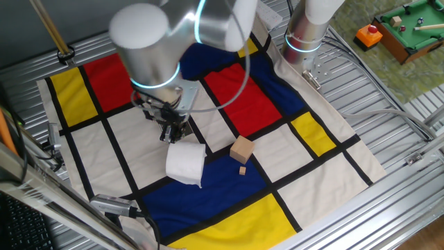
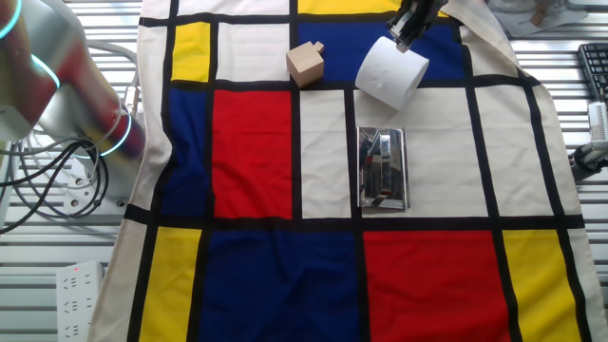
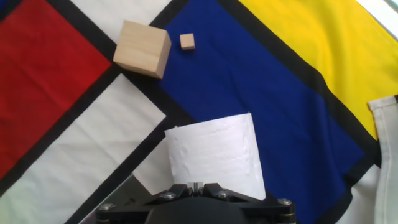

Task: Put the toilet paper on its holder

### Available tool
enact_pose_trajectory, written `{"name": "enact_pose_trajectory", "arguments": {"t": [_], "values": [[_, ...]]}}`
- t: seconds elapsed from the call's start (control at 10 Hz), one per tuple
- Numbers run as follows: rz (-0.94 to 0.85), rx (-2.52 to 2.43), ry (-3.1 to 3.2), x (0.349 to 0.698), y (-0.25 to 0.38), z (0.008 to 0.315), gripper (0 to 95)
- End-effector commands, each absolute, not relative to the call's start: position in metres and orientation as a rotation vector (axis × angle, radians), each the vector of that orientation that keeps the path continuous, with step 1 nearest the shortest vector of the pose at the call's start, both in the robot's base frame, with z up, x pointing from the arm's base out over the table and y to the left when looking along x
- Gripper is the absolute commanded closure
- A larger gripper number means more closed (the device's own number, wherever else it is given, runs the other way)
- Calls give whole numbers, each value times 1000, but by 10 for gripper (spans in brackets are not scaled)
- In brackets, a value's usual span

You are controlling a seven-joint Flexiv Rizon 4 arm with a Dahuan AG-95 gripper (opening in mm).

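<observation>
Nearest your gripper (image 1: 175,132), the toilet paper (image 3: 214,155) sits right below the jaws, not held; hand view shows the fingertips closed together. The roll lies partly on the blue patch of the cloth-covered surface (image 2: 256,142). Step in hand: approaching the roll. Just beyond lie the wooden cube (image 3: 142,48) and a small block (image 3: 187,42). Farther off, the holder (image 2: 382,168) rests on white cloth; next you must grasp the roll.

Wooden cube (image 2: 306,64) + tiny block (image 3: 187,42) sit near toilet paper (image 2: 391,72); holder (image 2: 382,168) stands apart, open cloth (image 2: 256,142) btwn them.
</observation>
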State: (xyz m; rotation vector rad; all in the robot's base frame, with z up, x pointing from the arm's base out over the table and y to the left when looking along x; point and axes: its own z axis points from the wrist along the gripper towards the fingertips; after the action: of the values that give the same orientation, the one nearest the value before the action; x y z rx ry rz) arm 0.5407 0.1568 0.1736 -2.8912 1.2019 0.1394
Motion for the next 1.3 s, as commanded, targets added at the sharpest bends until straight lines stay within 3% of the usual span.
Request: {"name": "enact_pose_trajectory", "arguments": {"t": [0.1,0.7,0.8,1.0,1.3], "values": [[81,-2869,1240,542,164,171,950],[67,-2870,1244,537,194,173,950],[61,-2884,1203,537,199,171,570],[57,-2900,1170,538,201,170,190],[49,-2909,1172,537,201,169,190]]}}
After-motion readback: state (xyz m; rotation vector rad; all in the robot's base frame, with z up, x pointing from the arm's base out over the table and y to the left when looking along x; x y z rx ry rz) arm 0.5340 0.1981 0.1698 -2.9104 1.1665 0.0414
